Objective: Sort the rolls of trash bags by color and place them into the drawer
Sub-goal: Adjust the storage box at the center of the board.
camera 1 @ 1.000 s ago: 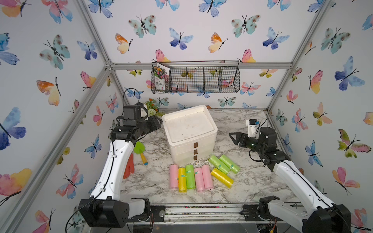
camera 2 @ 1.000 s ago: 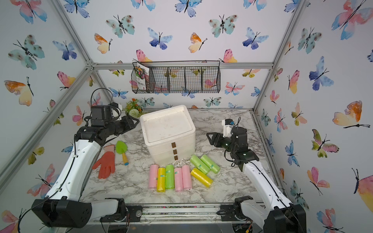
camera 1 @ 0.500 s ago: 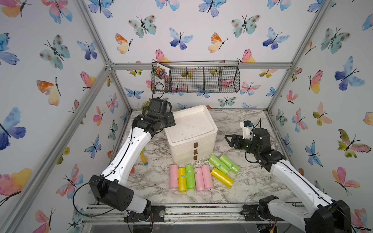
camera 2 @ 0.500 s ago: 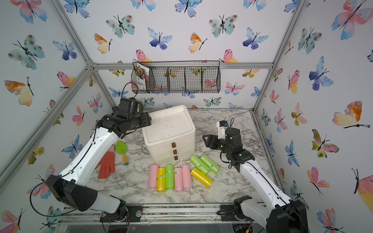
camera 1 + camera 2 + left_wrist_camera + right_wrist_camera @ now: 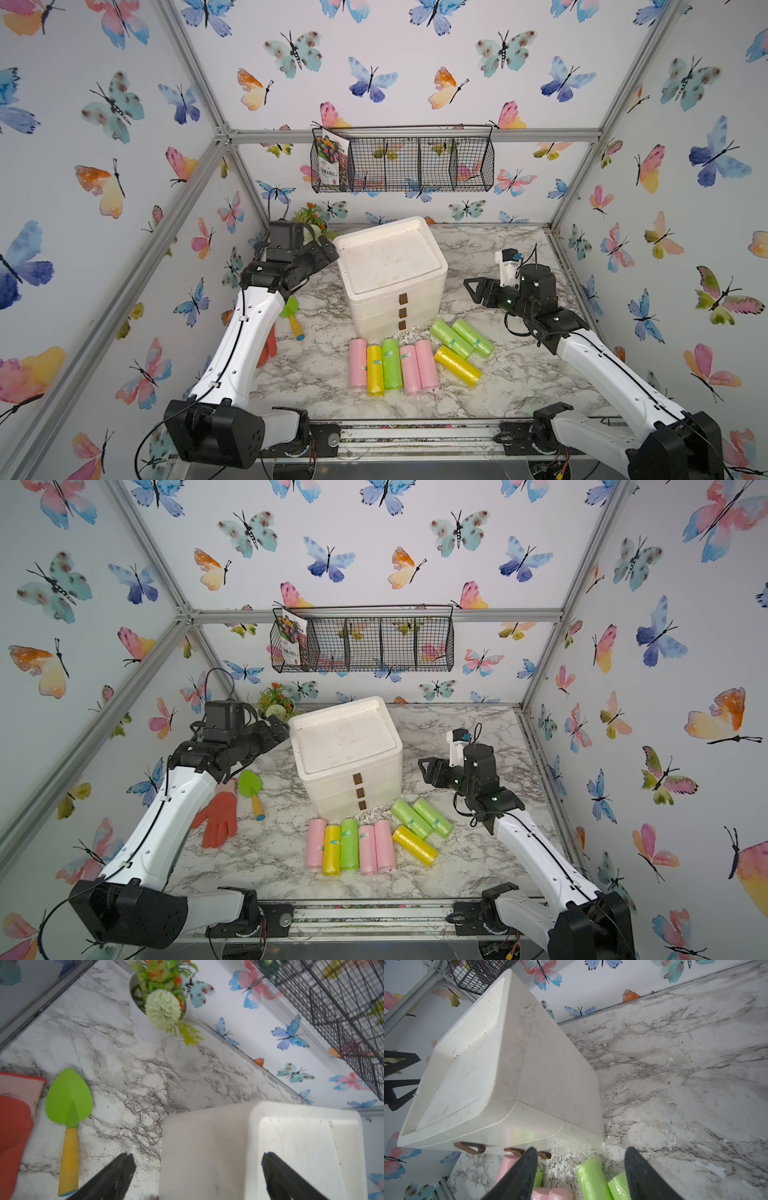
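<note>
Rolls of trash bags (image 5: 390,365), teal labels (image 5: 389,354) unreadable, lie near the bench's (image 5: 523,374) front edge; left gripper (image 5: 197,1156) and right gripper (image 5: 581,1149) gape empty.

In a top view, the orange glove (image 5: 270,348) is mostly hidden behind the left arm (image 5: 249,332). In the left wrist view, the wire basket (image 5: 340,1012) is blurred and cut off. In the right wrist view, the rolls of trash bags (image 5: 591,1180) are cropped and partly covered by the right gripper (image 5: 581,1149). Print on the flowered packet (image 5: 330,160) is unreadable.

8 rolls (image 5: 390,363) crowd drawer (image 5: 376,309) front, table (image 5: 478,249) rt clear
</note>
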### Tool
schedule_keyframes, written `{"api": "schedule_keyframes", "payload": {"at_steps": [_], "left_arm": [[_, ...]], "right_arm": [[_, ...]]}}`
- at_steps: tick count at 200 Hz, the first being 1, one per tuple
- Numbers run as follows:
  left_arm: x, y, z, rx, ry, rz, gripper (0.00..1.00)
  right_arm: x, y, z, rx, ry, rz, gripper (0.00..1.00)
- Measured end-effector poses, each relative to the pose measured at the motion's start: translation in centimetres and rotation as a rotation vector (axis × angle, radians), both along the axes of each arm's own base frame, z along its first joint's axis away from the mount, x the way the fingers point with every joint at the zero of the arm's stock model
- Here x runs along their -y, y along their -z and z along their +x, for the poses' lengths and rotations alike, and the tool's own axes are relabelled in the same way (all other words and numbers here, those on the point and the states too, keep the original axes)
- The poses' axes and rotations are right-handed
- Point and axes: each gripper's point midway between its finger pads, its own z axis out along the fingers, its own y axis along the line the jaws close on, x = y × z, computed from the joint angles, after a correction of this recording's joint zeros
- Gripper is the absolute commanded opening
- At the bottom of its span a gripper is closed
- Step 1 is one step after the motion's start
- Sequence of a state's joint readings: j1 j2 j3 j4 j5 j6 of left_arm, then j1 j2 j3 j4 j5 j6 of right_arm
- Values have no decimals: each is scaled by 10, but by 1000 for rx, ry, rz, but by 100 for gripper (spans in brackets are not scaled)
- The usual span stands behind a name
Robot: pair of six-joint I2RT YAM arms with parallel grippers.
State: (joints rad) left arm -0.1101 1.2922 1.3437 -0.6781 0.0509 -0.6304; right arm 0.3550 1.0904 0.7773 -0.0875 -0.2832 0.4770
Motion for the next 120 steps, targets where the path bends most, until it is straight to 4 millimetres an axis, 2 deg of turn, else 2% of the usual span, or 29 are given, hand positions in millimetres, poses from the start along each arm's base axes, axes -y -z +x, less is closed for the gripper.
{"api": "schedule_keyframes", "payload": {"at_steps": [12, 37, 52, 61, 83, 120], "left_arm": [[-1, -3, 1, -8, 8, -11, 99], [14, -30, 4, 38, 77, -30, 99], [20, -38, 3, 48, 109, -47, 99], [24, -38, 2, 40, 126, -61, 100], [28, -28, -1, -6, 142, -78, 88], [36, -23, -7, -34, 160, -32, 88]], "right_arm": [[0, 0, 0, 0, 1, -4, 70], [1, 1, 1, 3, 4, -9, 70], [1, 2, 1, 0, 4, -10, 70], [0, 3, 1, -2, 2, -12, 70], [-2, 4, 0, -4, -4, -14, 70], [-4, 0, 1, 5, -3, -16, 70]]}}
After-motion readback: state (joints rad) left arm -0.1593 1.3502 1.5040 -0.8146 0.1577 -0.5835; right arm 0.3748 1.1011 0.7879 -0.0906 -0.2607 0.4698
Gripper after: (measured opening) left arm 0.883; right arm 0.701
